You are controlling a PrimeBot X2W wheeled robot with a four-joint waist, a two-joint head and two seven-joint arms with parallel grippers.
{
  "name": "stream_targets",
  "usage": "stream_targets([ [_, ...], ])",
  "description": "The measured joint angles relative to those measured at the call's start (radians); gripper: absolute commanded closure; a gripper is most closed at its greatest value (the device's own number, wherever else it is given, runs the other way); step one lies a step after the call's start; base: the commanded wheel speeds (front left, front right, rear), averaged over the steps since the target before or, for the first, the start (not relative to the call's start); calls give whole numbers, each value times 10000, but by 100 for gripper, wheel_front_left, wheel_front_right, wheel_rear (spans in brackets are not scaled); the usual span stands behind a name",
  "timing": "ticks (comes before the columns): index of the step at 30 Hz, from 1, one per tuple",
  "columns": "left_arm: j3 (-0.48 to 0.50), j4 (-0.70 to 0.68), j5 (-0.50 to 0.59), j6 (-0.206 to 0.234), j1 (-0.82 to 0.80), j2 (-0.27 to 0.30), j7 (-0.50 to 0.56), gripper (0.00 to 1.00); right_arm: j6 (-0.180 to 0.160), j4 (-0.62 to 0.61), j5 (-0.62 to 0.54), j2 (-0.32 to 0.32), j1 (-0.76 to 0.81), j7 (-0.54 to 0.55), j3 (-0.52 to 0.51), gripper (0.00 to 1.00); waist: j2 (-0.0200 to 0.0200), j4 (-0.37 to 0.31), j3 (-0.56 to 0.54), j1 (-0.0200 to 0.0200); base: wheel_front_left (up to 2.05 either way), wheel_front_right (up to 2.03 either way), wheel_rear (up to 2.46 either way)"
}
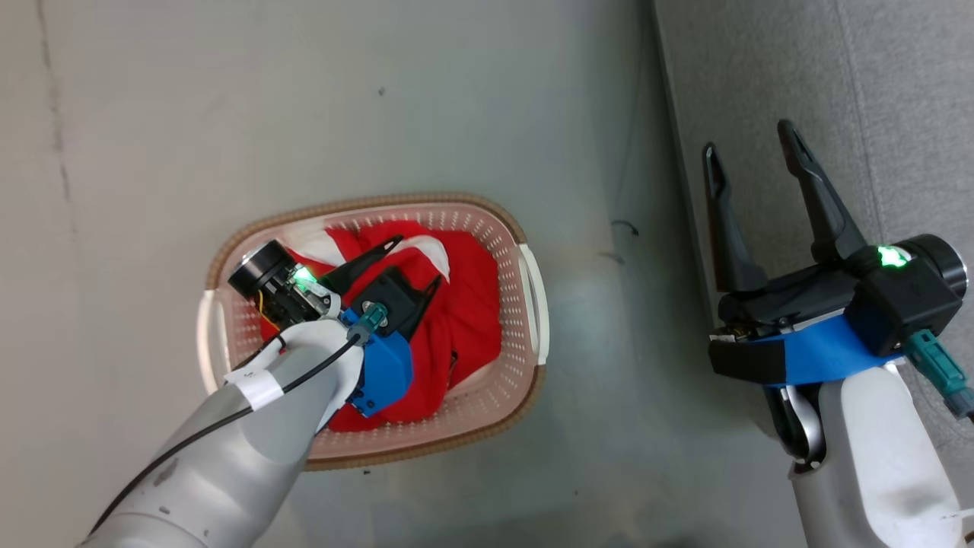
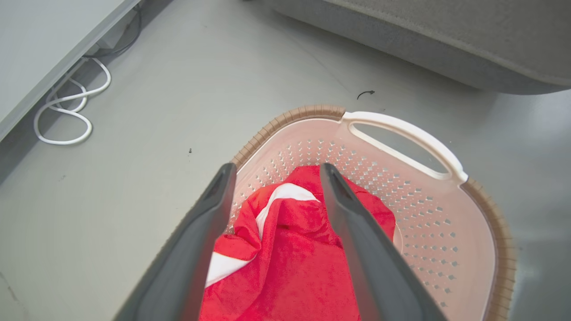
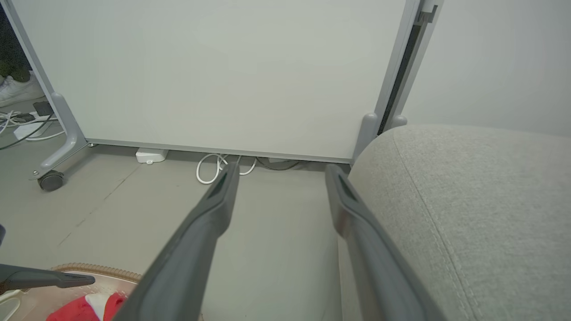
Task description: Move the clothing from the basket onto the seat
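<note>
A: Where is the clothing (image 1: pixel 466 304)?

B: All of it lies in the basket (image 1: pixel 396 200), bunched in a red heap with a white band curling across the top. The basket stands on the grey floor (image 1: pixel 380 99), apart from the seat (image 1: pixel 875 91), which runs along the robot's right side.

A: And the left tool (image 1: pixel 419 259)?

B: It hangs over the basket, angled down at the heap. Its two fingers are spread wide, and in the left wrist view they stand either side of a raised red fold. Nothing is pinched between them. I cannot tell whether the tips touch the fabric.

A: The right tool (image 1: pixel 747 137)?

B: Also fully spread and empty. It hovers at the seat's near edge, fingers pointing forward, one over the floor and one over the edge of the grey upholstery.

A: Anything on the seat?

B: The part I can see is plain grey cloth with a stitched seam.

A: What else is around?

B: A loose white cable (image 2: pixel 67 111) lies on the floor by a pale panel (image 3: pixel 223 67), and the basket's white handle (image 2: pixel 401 133) faces the seat.
</note>
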Motion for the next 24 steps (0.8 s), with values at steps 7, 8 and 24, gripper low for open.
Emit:
stream_targets([
  [7, -1419, 1179, -485, 0, -868, 44, 0, 0, 0, -384, -38, 0, -168, 0, 2, 0, 0, -256, 1043, -1, 0, 0, 0],
  [8, -1595, 1331, -575, 0, -993, 56, 0, 0, 0, -443, -40, 0, -182, 0, -8, 0, -1, -292, 1189, 0, 0, 0, 0],
  [24, -2466, 2807, -1588, -2, -2564, 456, 1283, 0, 0, -1423, 42, -2, -259, 0, -182, 0, 0, -673, 3089, -1, 0, 0, 0],
])
